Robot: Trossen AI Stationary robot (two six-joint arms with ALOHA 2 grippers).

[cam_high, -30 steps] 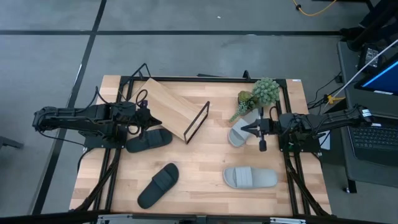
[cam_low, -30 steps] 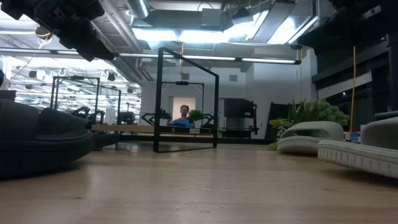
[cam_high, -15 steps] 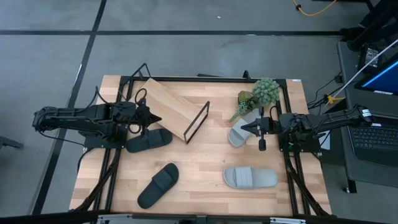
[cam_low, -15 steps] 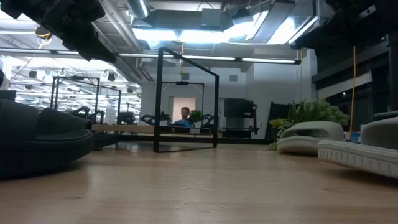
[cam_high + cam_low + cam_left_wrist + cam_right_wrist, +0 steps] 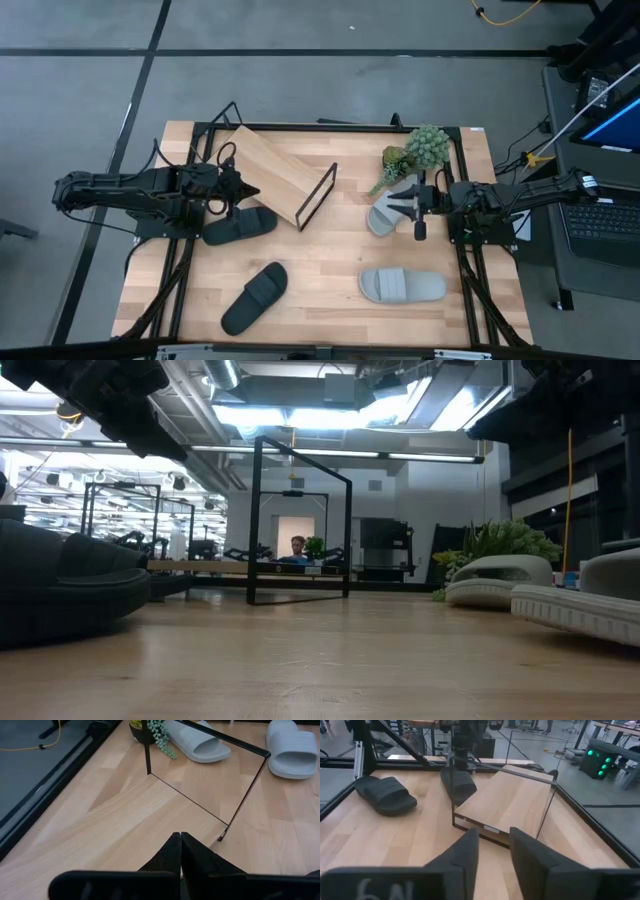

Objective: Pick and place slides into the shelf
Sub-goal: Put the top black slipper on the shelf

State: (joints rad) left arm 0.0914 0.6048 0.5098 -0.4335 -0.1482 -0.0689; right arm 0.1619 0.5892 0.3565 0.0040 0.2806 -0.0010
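Dark fingers pressed tip to tip: your left gripper (image 5: 243, 193) is closed on nothing, hovering at the shelf's (image 5: 270, 172) left side, just above the black slide (image 5: 240, 224) lying by the bench's left edge. Your right gripper (image 5: 406, 207) has its fingers a little apart, empty, over the grey slide (image 5: 385, 215) near the bench's right edge, beside the potted plant (image 5: 418, 150). The 2nd black slide (image 5: 254, 297) sits toward the front-left corner, the 2nd grey slide (image 5: 402, 286) toward the front-right. The shelf's wooden board holds 0 slides, so all 4 remain. My worry: with the left fingers shut you would push the black slide, not grasp it, and its nearness to the wire frame (image 5: 317, 196) risks nudging the shelf.
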